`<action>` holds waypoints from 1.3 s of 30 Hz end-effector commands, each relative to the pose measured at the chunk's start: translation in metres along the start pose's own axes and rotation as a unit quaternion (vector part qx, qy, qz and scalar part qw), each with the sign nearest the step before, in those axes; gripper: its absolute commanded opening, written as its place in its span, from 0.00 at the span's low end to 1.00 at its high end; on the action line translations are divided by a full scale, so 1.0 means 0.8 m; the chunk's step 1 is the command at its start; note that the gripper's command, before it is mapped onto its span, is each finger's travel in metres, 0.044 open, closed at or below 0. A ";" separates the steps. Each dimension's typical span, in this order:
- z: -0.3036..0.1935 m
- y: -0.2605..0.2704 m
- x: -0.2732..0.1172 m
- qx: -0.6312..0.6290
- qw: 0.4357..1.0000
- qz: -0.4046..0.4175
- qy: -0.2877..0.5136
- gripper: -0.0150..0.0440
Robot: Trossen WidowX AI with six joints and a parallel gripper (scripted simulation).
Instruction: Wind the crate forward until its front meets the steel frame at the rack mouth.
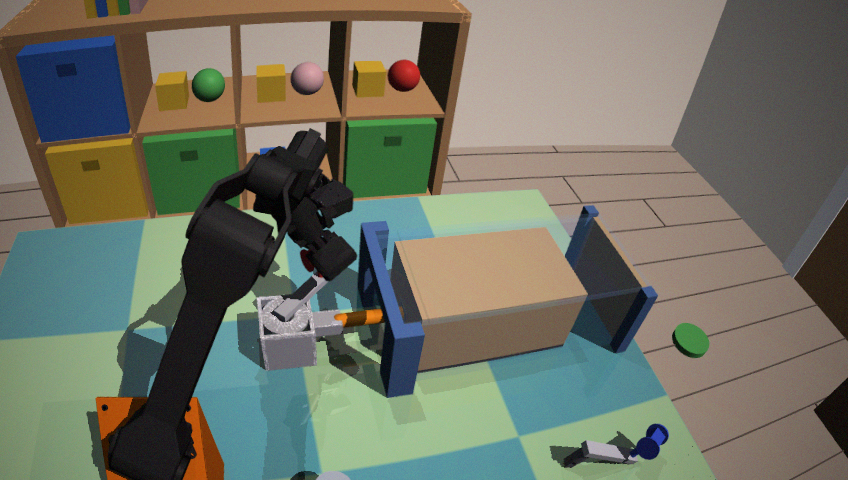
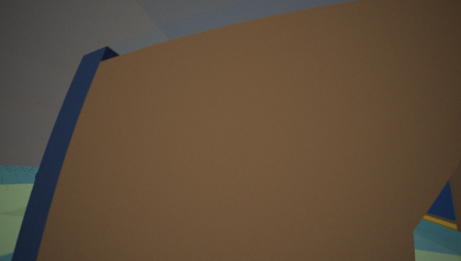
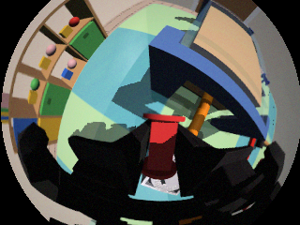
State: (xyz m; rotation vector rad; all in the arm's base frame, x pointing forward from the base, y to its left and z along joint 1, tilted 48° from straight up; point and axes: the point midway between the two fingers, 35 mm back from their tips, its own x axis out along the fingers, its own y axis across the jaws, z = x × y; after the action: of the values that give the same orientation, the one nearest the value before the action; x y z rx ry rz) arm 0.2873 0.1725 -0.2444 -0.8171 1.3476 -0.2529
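My gripper is shut on the red knob of the winch handle. The handle's grey crank arm slopes down to the top of the grey winch. The key end is hidden, apparently in the winch top. An orange strap runs from the winch through the blue frame. The tan crate looks flat in the clear-panelled cubby. Its front is close behind the frame; contact cannot be told.
A second cubby frame stands behind the crate. A grey tool with blue knobs lies at the front right. A pale round thing is cut off at the bottom edge. A brown surface fills most of the exterior view.
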 end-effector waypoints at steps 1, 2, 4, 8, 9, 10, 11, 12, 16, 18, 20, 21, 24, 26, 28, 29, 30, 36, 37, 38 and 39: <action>-0.014 0.019 -0.004 -0.009 1.000 0.013 0.009 0.25; -0.015 0.020 -0.004 -0.009 1.000 0.013 0.009 0.25; -0.016 0.023 -0.005 -0.009 1.000 0.013 0.009 0.25; -0.019 0.028 -0.006 -0.009 1.000 0.013 0.009 0.25; -0.020 0.030 -0.007 -0.009 1.000 0.013 0.009 0.25; -0.021 0.031 -0.007 -0.009 1.000 0.013 0.009 0.25; -0.022 0.032 -0.008 -0.009 1.000 0.013 0.009 0.25; -0.023 0.033 -0.008 -0.009 1.000 0.013 0.009 0.25; -0.027 0.038 -0.010 -0.009 1.000 0.014 0.009 0.25; -0.028 0.040 -0.011 -0.009 1.000 0.014 0.009 0.25; -0.030 0.042 -0.012 -0.009 1.000 0.014 0.009 0.25; -0.032 0.044 -0.013 -0.009 1.000 0.014 0.009 0.25; -0.034 0.047 -0.014 -0.009 1.000 0.014 0.009 0.25; -0.037 0.049 -0.016 -0.009 1.000 0.014 0.009 0.25; -0.039 0.051 -0.017 -0.009 1.000 0.014 0.009 0.25; -0.040 0.052 -0.017 -0.009 1.000 0.014 0.009 0.25; -0.041 0.053 -0.018 -0.009 1.000 0.014 0.009 0.25; -0.048 0.058 -0.021 -0.009 1.000 0.015 0.010 0.25; -0.049 0.059 -0.022 -0.010 1.000 0.015 0.010 0.25; -0.050 0.060 -0.023 -0.010 1.000 0.015 0.010 0.25; -0.052 0.061 -0.023 -0.010 1.000 0.015 0.010 0.25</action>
State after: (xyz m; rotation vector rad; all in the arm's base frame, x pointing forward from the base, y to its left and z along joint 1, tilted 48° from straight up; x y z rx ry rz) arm 0.2450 0.2009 -0.2585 -0.8037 1.3541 -0.2365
